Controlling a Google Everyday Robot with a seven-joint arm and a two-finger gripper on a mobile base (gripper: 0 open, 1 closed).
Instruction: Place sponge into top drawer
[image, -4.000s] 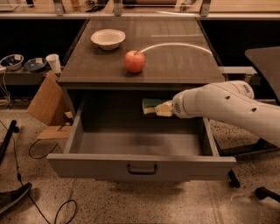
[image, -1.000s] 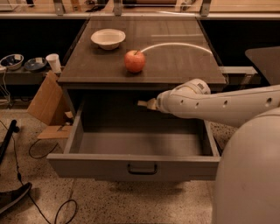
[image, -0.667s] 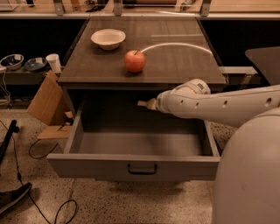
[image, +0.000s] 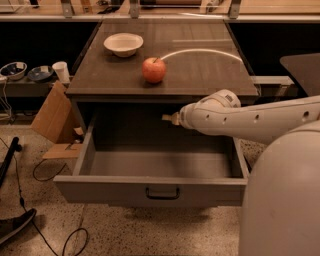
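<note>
The white arm (image: 250, 122) is reaching in from the right, lying almost level across the pulled-out top drawer (image: 100, 192). The gripper (image: 172, 119) is hanging over the drawer's inside, close under the front edge of the tabletop (image: 210, 70) and just below the red apple (image: 154, 70). Only a small pale sliver is sticking out at the gripper's tip — whether that is the sponge cannot be told, but the gripper is standing open, not clamping it.
</note>
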